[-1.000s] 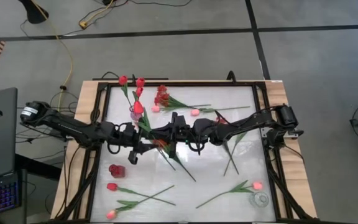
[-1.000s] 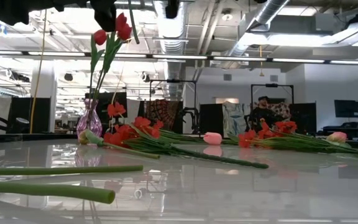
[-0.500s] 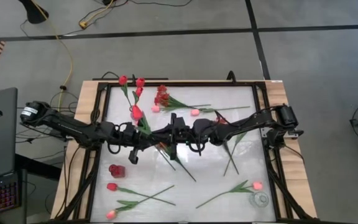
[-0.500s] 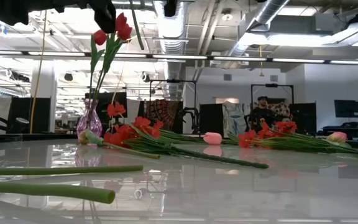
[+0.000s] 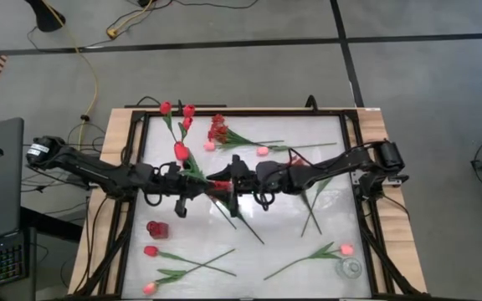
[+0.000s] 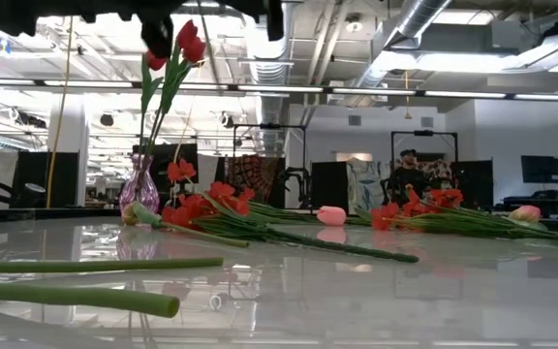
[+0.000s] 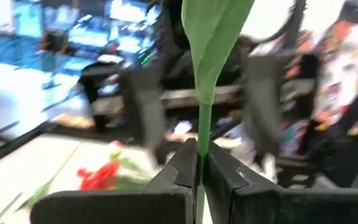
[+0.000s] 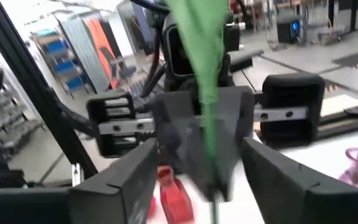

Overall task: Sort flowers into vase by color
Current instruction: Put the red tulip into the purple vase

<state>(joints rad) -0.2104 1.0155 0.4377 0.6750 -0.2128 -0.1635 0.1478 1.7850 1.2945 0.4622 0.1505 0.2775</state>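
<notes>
The left gripper [image 7: 199,177] is closed tight on the thin green stem [image 7: 204,134] of a red tulip [image 5: 181,151], held above the middle of the white table [image 5: 291,242]. The right gripper [image 8: 194,171] faces it closely, its fingers [image 8: 126,177] spread wide on either side of the same stem without touching it. A purple glass vase [image 6: 139,186] holding red tulips is seen at the far left of the table. More flowers [image 5: 187,263], red and pink, lie scattered across the tabletop.
</notes>
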